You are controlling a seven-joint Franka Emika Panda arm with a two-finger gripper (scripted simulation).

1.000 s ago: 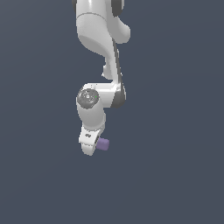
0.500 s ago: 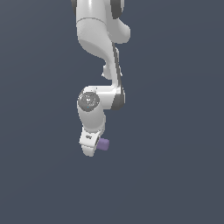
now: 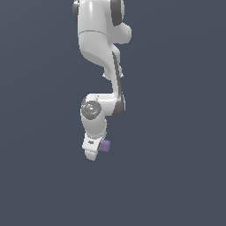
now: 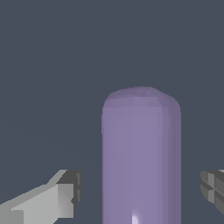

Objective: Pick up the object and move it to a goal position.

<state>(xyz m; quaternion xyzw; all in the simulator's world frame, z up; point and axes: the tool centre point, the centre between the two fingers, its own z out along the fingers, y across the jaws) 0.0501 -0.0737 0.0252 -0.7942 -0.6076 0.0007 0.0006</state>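
Purple block (image 4: 141, 162) lies lengthwise btwn open tool (image 4: 140, 192) fingers (image 4: 65, 197), untouched.

A plain, dark grey-blue counter (image 3: 176, 132) fills both views; whether the purple block (image 3: 105, 146) rests on it is unclear.

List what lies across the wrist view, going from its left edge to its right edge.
Light grey pincer fingertip with a dark pad → tall matte purple block with a rounded end → dark ridged pad of the other fingertip. There is a gap on each side of the block.
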